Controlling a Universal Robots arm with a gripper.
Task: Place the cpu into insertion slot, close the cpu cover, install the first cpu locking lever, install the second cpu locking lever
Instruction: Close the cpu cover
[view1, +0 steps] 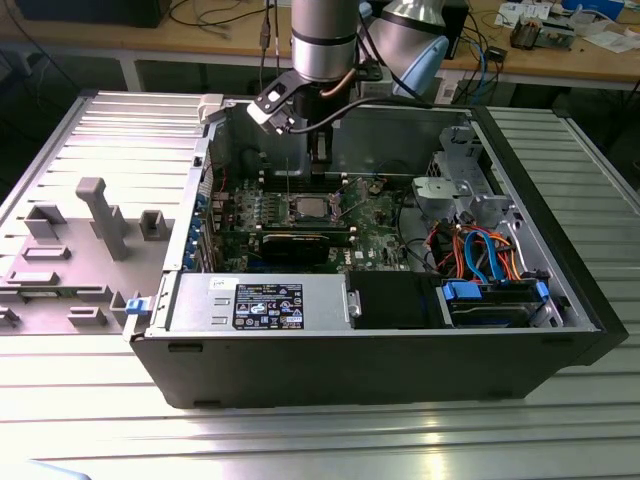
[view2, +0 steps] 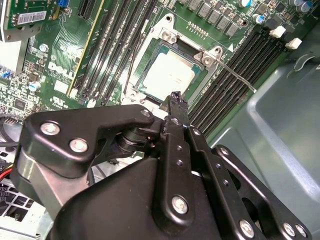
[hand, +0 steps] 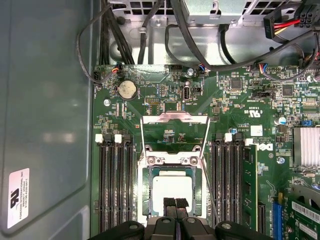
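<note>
The cpu (hand: 172, 187) (view2: 170, 75) (view1: 307, 208) lies flat in the insertion slot (hand: 148, 186), silver top up, on the green motherboard inside the open computer case. The cpu cover (hand: 174, 118) is swung open away from the slot, and green board shows through its window. Thin wire locking levers (hand: 141, 135) (view2: 241, 81) stand free beside the cover and slot. My gripper (hand: 175, 202) (view2: 177, 97) (view1: 318, 165) hangs a little above the slot's edge. Its two black fingertips (hand: 169, 202) are pressed together, with nothing visible between them.
Long black memory slots (hand: 114, 185) (hand: 227, 185) flank the socket. A black expansion card (view1: 295, 242), the power supply (view1: 260, 300) and bundled cables (view1: 480, 250) fill the case. Grey fixture blocks (view1: 100, 215) stand on the table at the exterior view's left.
</note>
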